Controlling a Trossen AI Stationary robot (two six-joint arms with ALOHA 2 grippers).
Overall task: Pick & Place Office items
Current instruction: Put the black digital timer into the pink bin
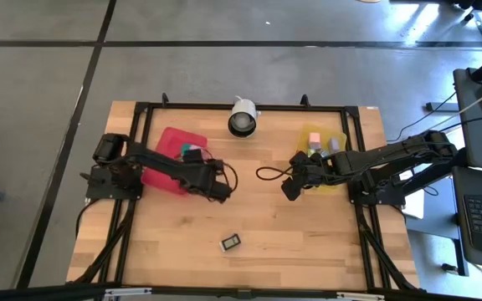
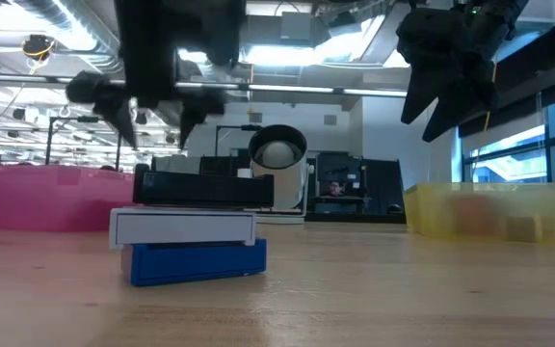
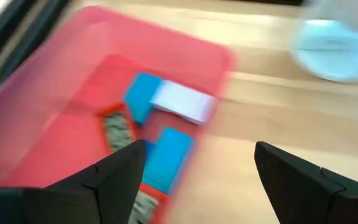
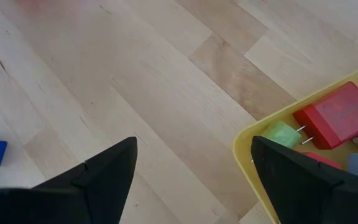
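You had one small black item with a white label (image 1: 231, 242) lying alone on the bare wood in the lower middle of the high view. Nothing sat near it, so there was lots of open room all around it. In the low view a stack stood close to the camera: a blue piece (image 2: 198, 261) at the bottom, a white piece (image 2: 183, 227) on it, and a black piece (image 2: 203, 189) on top.

More office items lay in the red tray (image 1: 159, 169) at the upper left of the high view. Teal pieces (image 3: 165, 155) and a white piece (image 3: 182, 102) showed inside it in the left wrist view. The yellow tray (image 1: 338, 180) at the upper right held a red block (image 4: 335, 115) and a green piece (image 4: 281, 134) just inside its corner edge.

Your left gripper (image 1: 221, 191) hung over the red tray's right edge. Its fingers (image 3: 118, 176) were spread apart and held nothing. Your right gripper (image 1: 290, 188) hung just left of the yellow tray's edge, fingers (image 4: 107, 170) apart and empty too. A wide strip of bare table lay between the two grippers. A white lamp (image 1: 243, 117) sat at the top middle edge.
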